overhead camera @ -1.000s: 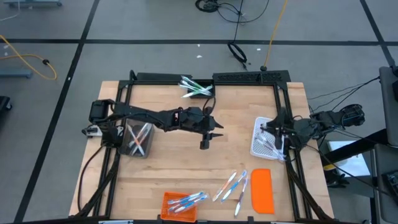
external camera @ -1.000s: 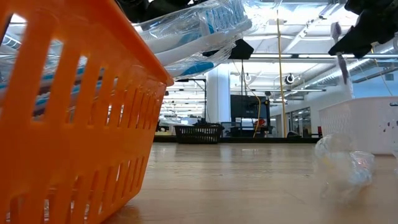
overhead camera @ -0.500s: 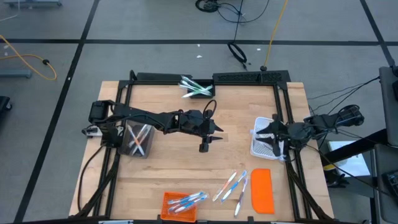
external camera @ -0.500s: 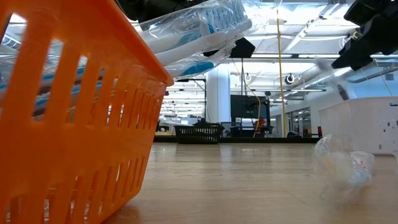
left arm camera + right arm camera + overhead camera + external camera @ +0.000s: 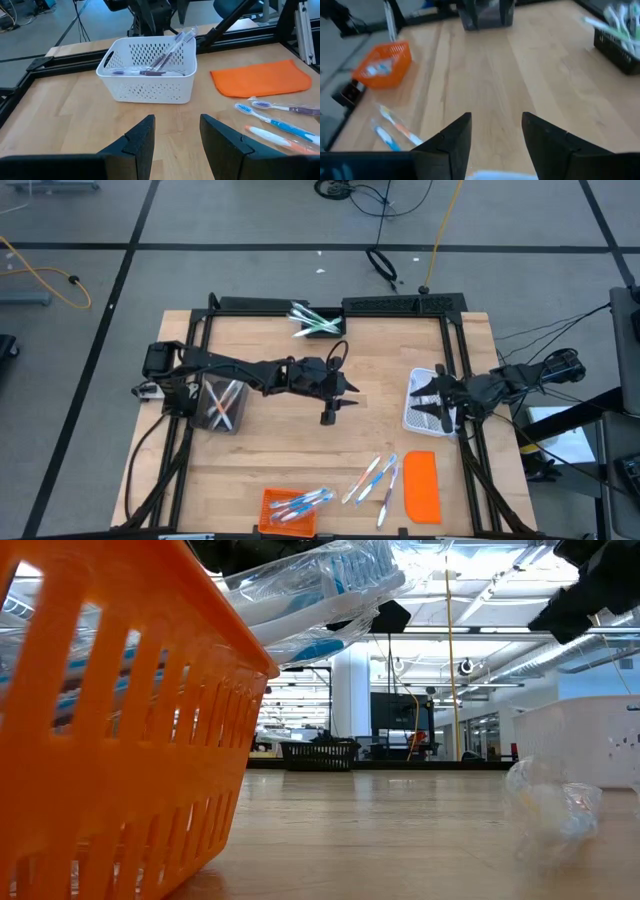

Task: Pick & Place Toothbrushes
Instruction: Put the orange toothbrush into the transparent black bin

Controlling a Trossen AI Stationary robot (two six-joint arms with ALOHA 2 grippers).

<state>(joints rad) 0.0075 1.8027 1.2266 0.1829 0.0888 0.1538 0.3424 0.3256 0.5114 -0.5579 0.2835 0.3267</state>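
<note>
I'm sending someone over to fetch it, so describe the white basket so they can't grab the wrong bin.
Go to the wooden table and look along its right edge, beside the black frame rail. The white basket sits there under the right claw, just above the flat orange cloth. It is the only white, perforated bin; the others are orange, clear and black.

Right gripper (image 5: 492,137) in foreground, two dark fingers (image 5: 452,140) parted with bare wooden tabletop (image 5: 490,75) visible between them; nothing held. Sliver of white object at the frame edge just beyond the fingers, identity unclear. Orange basket (image 5: 382,65) farther off on the table, blue-accented toothbrushes (image 5: 380,67) inside. Loose toothbrushes (image 5: 390,127) lying flat on the wood nearer the fingers. Dark bin (image 5: 617,55) at far side holding green-and-white toothbrushes. Dark translucent container (image 5: 485,15) at far table edge.
</note>
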